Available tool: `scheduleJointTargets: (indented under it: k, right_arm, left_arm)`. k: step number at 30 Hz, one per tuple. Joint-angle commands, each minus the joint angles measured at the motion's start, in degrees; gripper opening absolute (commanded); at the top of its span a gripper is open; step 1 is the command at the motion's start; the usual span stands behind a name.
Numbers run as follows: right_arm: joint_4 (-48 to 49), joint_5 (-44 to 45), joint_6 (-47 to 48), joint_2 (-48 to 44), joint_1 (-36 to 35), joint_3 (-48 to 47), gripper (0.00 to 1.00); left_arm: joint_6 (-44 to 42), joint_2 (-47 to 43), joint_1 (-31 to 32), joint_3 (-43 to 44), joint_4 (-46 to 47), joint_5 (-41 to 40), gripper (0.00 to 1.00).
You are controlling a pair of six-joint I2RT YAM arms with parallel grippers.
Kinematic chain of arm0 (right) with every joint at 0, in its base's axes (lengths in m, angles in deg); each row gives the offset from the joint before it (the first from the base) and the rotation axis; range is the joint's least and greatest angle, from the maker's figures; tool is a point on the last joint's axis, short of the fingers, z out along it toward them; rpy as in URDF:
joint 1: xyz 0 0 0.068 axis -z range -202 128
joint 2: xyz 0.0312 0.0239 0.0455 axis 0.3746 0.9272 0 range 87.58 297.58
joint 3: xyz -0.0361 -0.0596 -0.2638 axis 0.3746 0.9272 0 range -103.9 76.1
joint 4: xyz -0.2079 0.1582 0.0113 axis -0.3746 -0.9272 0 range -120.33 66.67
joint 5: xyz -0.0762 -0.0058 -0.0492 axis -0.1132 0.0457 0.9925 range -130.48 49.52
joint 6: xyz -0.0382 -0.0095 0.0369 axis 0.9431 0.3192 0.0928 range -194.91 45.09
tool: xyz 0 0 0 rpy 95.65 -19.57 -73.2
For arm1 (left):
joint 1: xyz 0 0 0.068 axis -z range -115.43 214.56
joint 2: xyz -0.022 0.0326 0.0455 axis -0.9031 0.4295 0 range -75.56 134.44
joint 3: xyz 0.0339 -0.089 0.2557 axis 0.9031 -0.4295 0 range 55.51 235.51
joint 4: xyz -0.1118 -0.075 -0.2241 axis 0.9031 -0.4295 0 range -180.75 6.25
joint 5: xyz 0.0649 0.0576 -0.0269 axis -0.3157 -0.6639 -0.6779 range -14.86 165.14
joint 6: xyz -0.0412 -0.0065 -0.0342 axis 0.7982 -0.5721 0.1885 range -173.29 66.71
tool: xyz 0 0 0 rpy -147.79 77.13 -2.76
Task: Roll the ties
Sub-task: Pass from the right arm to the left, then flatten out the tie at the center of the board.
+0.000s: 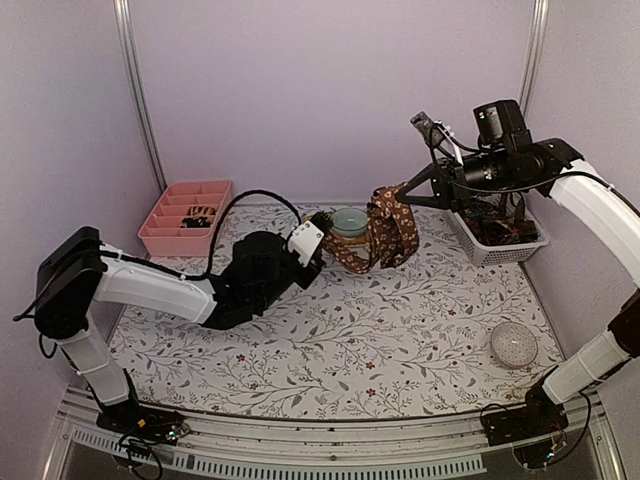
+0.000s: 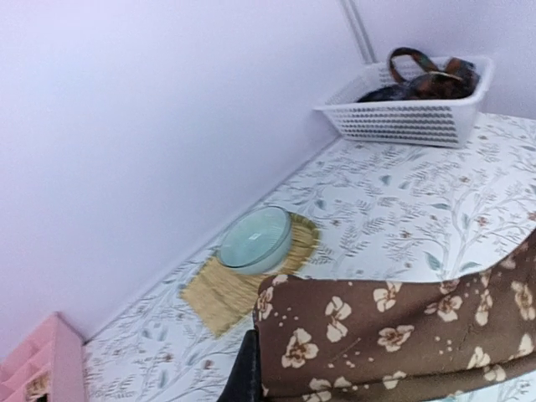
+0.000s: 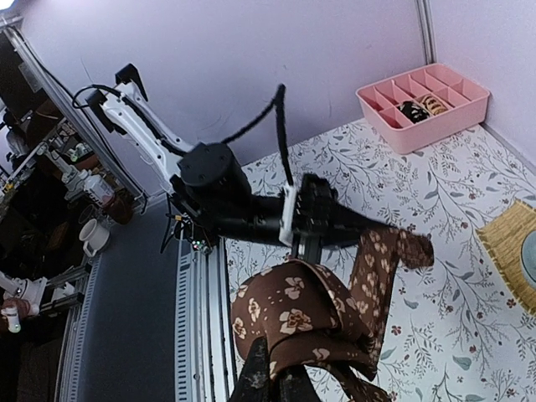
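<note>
Bowl (image 1: 349, 220) sits on mat (image 2: 219, 293) — tie (image 1: 392, 235) before it, basket (image 1: 500, 250) right, tray (image 1: 170, 243) left.

Light in here is soft and even, kinda lavender off the walls (image 1: 330, 90), and the only real shadow is a faint smudge on the counter (image 1: 400, 330) under the left arm (image 1: 160, 285). Left wrist view is a touch soft: the background behind the brown tie (image 2: 402, 335) goes fuzzy, and there's a mild sheen on the glass bowl (image 2: 255, 239). Right wrist view bends at its edges, the room beyond the rail (image 3: 201, 335) looks dim, and the fingers (image 3: 251, 377) at the bottom are dark and blurry.
</note>
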Motion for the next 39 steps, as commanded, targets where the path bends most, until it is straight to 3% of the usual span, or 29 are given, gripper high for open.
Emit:
scheduleJointTargets:
  k: [1,9,16,18,20,24,27,33,39]
  right_arm:
    - [-6.5,7.2,4.7,-4.2,-0.1,1.8,0.00]
    - [-21.8,20.8,12.6,0.3,0.2,2.9,0.00]
    - [-17.0,26.8,9.9,14.5,-0.2,6.1,0.00]
    - [-13.0,29.9,7.5,19.8,-0.8,4.9,0.08]
    - [-10.7,33.2,5.4,24.7,-1.5,2.8,0.24]
    - [-6.4,39.6,3.7,28.5,-1.5,1.6,0.52]
    - [-4.1,41.5,4.7,26.2,-1.5,4.3,0.60]
    - [1.2,46.4,7.1,23.7,-1.5,13.8,0.61]
    - [6.2,48.9,3.4,26.5,-1.5,14.2,0.55]
  left_arm:
    - [-7.0,-6.4,-1.8,-3.1,-4.0,-16.5,0.00]
    - [-12.2,-17.6,-2.7,-10.7,-7.0,-33.7,0.00]
    - [-9.7,-15.9,-3.0,-12.4,-14.7,-44.5,0.00]
    - [-7.7,-13.3,-3.5,-11.9,-18.6,-47.9,0.00]
    - [-4.7,-11.1,-4.0,-11.4,-24.4,-50.6,0.00]
    - [11.5,-8.4,-5.3,-8.1,-41.3,-51.3,0.00]
    - [18.1,-7.0,-6.3,-7.2,-48.5,-52.0,0.00]
    - [23.5,-6.3,-7.3,-6.2,-53.8,-52.9,0.00]
    - [23.8,-6.8,-7.4,-5.6,-54.5,-51.9,0.07]
